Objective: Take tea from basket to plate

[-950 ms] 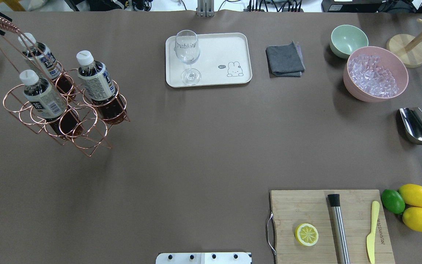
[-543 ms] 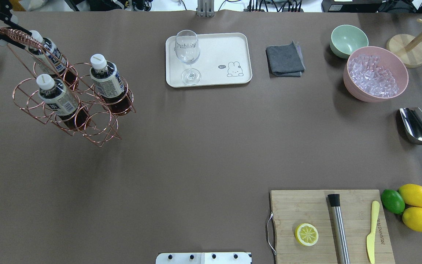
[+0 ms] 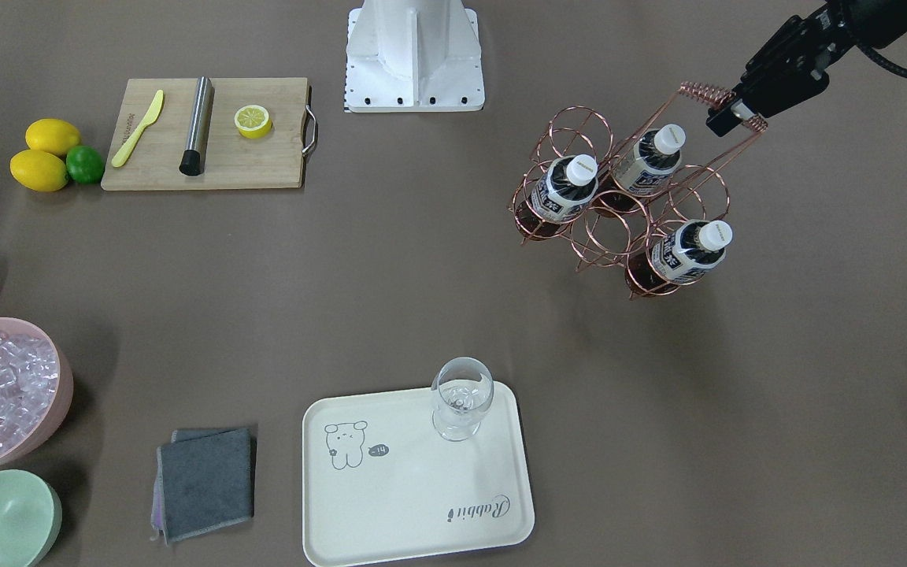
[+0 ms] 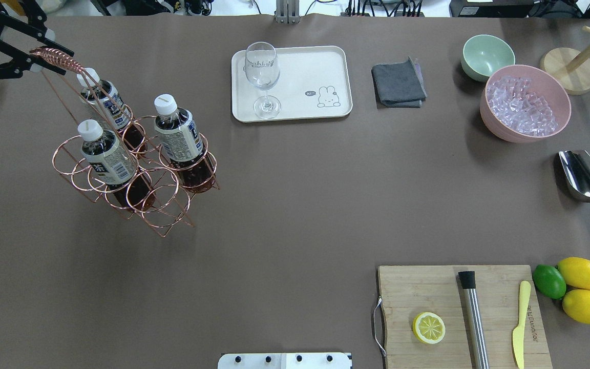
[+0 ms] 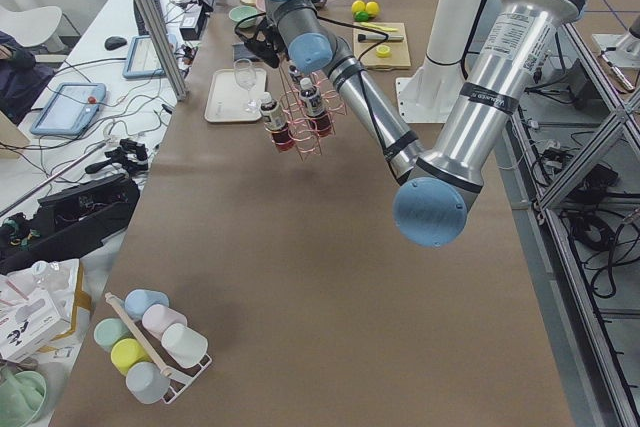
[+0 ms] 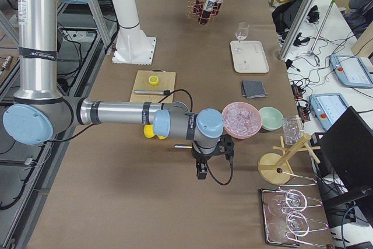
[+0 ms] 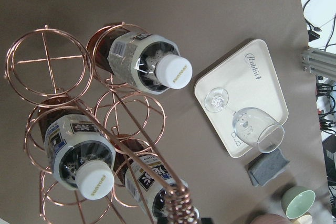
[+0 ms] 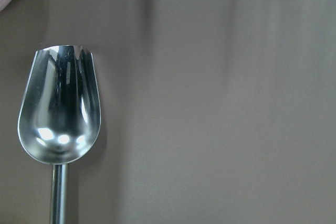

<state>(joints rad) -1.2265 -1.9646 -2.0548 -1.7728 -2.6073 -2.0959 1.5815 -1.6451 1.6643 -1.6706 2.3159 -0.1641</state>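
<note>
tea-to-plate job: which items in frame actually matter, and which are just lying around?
In play: tea bottles, wire basket, cream tray, left gripper holding the basket's handle.

Lying about: stemmed glass (standing on the tray), grey cloth, green bowl, pink bowl of ice, scoop, cutting board, lemons, lime.

Lighting's pretty even and soft from above, so the brown surface (image 4: 295,205) only gets faint, fuzzy shadows under the basket (image 4: 136,179). The scoop (image 8: 58,114) has bright hot spots. At the bottom edge of the left wrist view, the coiled handle (image 7: 176,203) is blurry.
</note>
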